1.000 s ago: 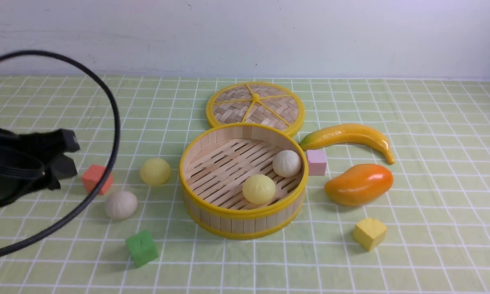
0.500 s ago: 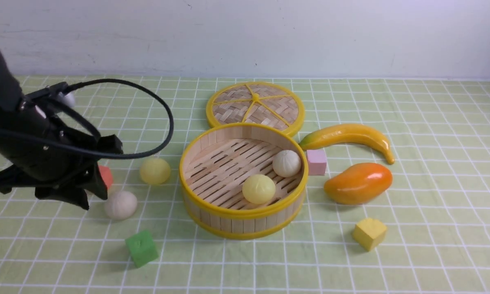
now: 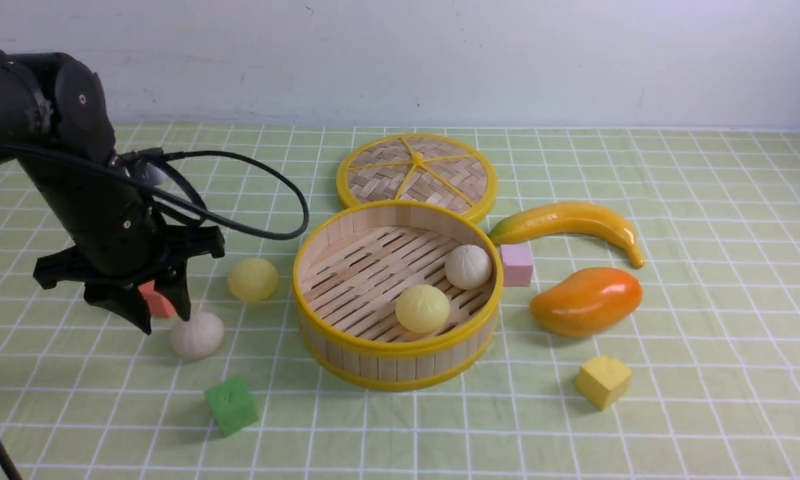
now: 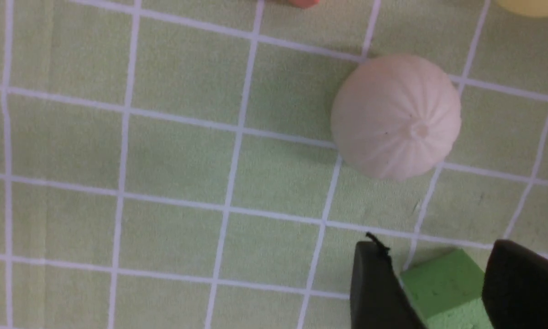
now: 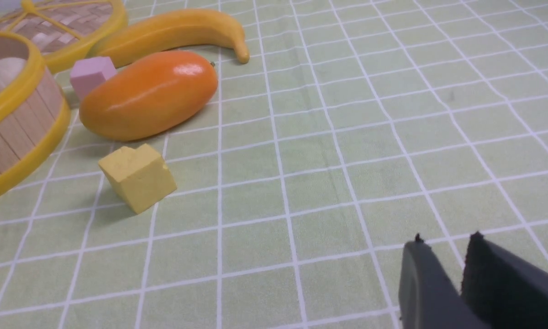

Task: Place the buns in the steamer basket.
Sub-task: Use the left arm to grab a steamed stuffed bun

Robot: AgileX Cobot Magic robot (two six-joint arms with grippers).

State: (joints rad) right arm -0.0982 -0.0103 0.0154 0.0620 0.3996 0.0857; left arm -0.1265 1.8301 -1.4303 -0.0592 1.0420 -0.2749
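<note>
Buns inside: an off-white bun [image 3: 468,267] and a yellow bun [image 3: 423,309] lie in the steamer basket [image 3: 400,363].
Buns outside: a loose yellow bun [image 3: 253,280] and a loose off-white bun [image 3: 197,335] sit on the bench [image 3: 707,400], left of the basket.
Left gripper [image 3: 165,320]: jaws apart and empty, higher than the loose off-white bun, not around it.
Partly hidden: a red cube [image 3: 157,301] behind that gripper.
Right gripper [image 5: 445,251]: only the tips show, narrowly apart and empty.

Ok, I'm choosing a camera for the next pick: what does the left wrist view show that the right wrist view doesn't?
Only the left wrist view: a loose off-white bun lying on the cloth, and a green cube. Only the right wrist view: the steamer basket with a second off-white bun inside, the lid, mango, banana, pink cube and yellow cube. Both show the checked cloth.
</note>
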